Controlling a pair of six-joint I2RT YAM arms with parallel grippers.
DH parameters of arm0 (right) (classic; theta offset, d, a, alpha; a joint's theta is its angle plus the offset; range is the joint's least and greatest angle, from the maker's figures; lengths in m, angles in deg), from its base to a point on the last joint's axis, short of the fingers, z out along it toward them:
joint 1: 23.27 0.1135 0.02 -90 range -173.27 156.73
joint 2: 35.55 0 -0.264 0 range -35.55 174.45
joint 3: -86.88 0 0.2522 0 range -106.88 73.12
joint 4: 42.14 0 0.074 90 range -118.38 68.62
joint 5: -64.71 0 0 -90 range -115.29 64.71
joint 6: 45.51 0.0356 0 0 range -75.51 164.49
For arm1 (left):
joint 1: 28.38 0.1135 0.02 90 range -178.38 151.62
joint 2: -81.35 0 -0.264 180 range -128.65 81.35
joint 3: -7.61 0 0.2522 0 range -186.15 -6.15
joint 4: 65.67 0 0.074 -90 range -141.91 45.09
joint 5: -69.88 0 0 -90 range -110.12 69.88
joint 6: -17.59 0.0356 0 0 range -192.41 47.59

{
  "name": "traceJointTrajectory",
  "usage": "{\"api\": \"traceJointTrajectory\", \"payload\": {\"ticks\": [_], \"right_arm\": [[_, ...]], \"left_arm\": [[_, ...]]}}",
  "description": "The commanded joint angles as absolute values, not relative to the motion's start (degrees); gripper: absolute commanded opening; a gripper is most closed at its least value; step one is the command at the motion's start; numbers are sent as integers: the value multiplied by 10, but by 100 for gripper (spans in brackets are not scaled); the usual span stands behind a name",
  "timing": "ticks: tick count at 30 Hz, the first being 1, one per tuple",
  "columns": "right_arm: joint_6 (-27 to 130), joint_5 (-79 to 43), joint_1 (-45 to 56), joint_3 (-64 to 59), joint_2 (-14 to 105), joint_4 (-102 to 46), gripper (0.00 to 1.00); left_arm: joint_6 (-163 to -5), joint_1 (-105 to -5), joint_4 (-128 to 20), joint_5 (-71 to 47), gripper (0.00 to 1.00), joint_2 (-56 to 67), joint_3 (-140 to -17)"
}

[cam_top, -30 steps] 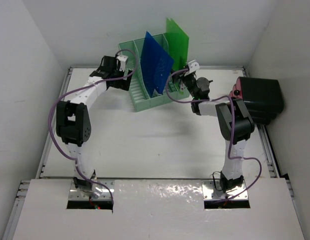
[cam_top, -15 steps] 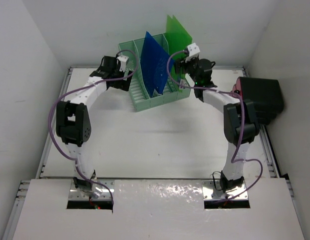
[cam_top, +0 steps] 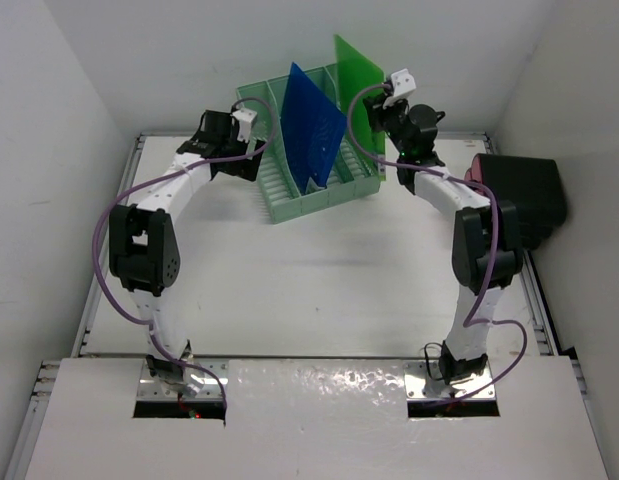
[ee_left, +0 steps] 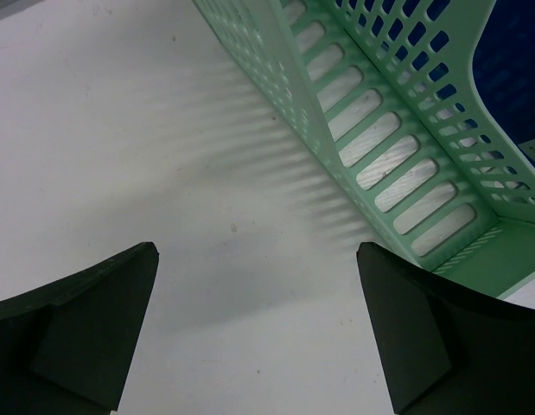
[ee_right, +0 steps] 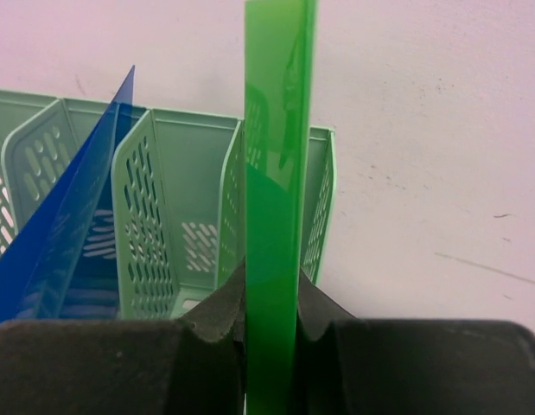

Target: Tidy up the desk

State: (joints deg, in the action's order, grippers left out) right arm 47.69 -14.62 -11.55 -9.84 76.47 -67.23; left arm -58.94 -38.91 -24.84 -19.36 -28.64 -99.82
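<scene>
On the white desk point(cam_top: 289, 270) a mint-green slotted file rack point(cam_top: 289, 200) stands at the back. A blue folder point(cam_top: 311, 125) leans in a middle slot and a green folder point(cam_top: 357, 75) stands upright in the rightmost slot. My right gripper point(cam_top: 381, 100) is shut on the green folder's near edge point(ee_right: 276, 173); the black pads point(ee_right: 217, 313) press it from both sides, with the gripper point(ee_right: 271, 311) above the rack point(ee_right: 163, 199). My left gripper point(ee_left: 257, 259) is open and empty over bare desk, beside the rack's left wall point(ee_left: 379, 156).
A large black object point(cam_top: 524, 200) sits at the desk's right edge, close to my right arm. White walls close in behind the rack and on both sides. Metal rails point(cam_top: 94, 290) run along the desk's edges.
My right gripper rose from the rack's front right corner to the green folder's edge and shut on it. The left arm has not moved.
</scene>
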Motion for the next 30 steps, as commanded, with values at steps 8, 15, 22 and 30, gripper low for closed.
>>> {"api": "traceJointTrajectory", "payload": {"ticks": [8,15,22,30], "right_arm": [[551,-134,-114,-36,740,-907,0],[571,-129,-114,-19,750,-1004,0],[569,-115,-113,-28,788,-1024,0],[555,-139,-114,38,807,-1047,0]], "left_arm": [[-584,-392,-261,-184,99,-260,-998],[-577,-392,-258,-185,99,-260,-998],[-573,-392,-256,-184,99,-257,-996],[-573,-392,-258,-181,99,-260,-991]]}}
